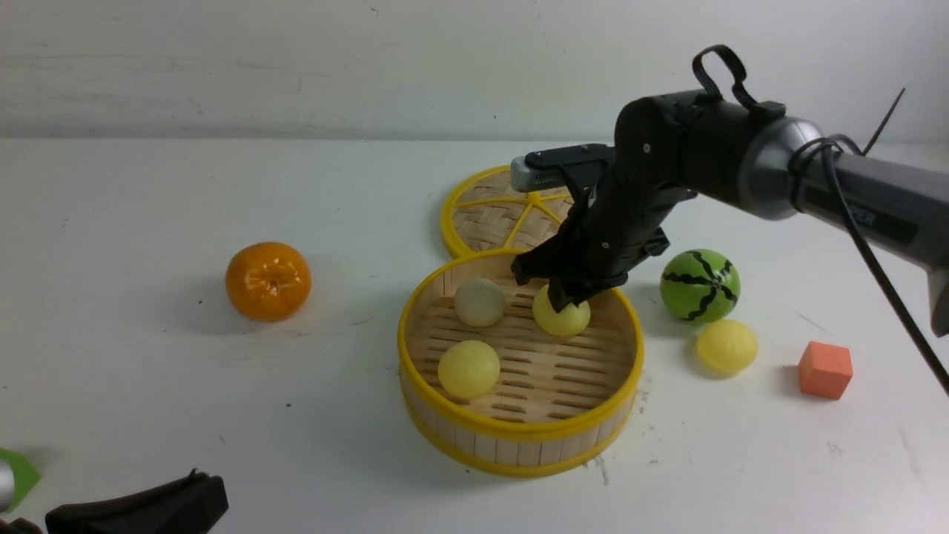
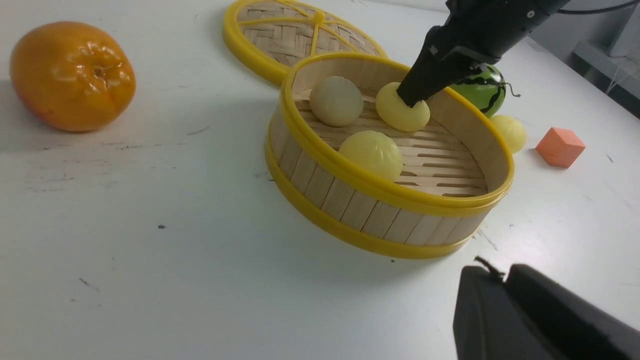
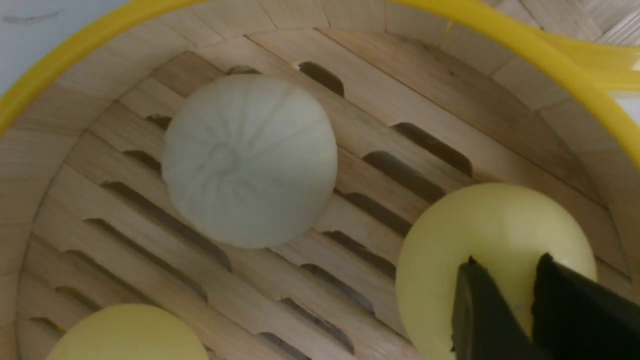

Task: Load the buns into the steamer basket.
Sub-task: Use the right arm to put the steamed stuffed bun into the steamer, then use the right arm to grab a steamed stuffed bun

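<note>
The steamer basket [image 1: 519, 429] stands mid-table, and also shows in the left wrist view [image 2: 380, 187] and the right wrist view [image 3: 65, 55]. Inside lie an off-white bun [image 1: 480, 302] [image 2: 336, 101] [image 3: 248, 160] and a pale yellow bun [image 1: 468, 368] [image 2: 371, 154] [image 3: 125, 335]. My right gripper [image 1: 565, 300] [image 2: 407, 100] [image 3: 507, 262] reaches into the basket's far right side, its jaws nearly shut and resting on the top of a third, yellow bun [image 1: 569, 322] [image 2: 405, 119] [image 3: 465, 235] that sits low on the slats. A fourth, yellow bun [image 1: 726, 346] [image 2: 511, 132] lies on the table right of the basket. My left gripper [image 1: 196, 486] [image 2: 492, 272] is shut and empty at the near left.
The woven lid [image 1: 489, 215] lies flat behind the basket. A striped green watermelon ball [image 1: 700, 285] sits right of the basket, an orange cube [image 1: 825, 369] farther right. An orange fruit [image 1: 268, 280] sits left of the basket.
</note>
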You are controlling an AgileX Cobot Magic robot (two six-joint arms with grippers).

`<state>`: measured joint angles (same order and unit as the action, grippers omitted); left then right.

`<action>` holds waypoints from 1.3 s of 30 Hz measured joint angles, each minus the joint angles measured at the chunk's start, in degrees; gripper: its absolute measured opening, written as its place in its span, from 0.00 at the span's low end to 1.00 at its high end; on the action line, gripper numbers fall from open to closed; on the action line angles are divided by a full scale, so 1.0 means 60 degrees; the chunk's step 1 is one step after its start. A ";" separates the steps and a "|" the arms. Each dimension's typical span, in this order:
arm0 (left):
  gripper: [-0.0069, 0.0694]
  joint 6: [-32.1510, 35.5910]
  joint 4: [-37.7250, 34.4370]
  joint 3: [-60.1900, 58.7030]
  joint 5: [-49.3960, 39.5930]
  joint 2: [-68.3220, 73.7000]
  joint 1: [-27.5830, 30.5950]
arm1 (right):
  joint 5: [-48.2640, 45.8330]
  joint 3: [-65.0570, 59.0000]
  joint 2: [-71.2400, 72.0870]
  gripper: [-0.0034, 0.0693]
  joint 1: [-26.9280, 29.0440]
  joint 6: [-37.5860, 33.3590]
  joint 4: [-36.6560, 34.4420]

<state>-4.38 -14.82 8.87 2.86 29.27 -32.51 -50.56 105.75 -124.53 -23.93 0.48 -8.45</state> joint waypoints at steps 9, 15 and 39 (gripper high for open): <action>0.17 0.0000 0.0000 0.0000 0.0000 0.0000 0.0000 | -0.1722 0.0569 0.0703 0.66 0.0000 0.0095 0.0009; 0.18 0.0000 0.0000 0.0000 0.0000 0.0000 0.0000 | -0.2705 -0.0159 0.2442 0.52 0.0297 0.0260 0.1077; 0.19 0.0000 0.0000 0.0000 0.0000 0.0000 0.0000 | 0.0061 -0.3079 0.1700 0.49 0.2939 0.0241 -0.0432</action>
<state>-4.38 -14.82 8.87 2.86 29.27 -32.51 -50.19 87.28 -114.33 -6.30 1.92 -11.04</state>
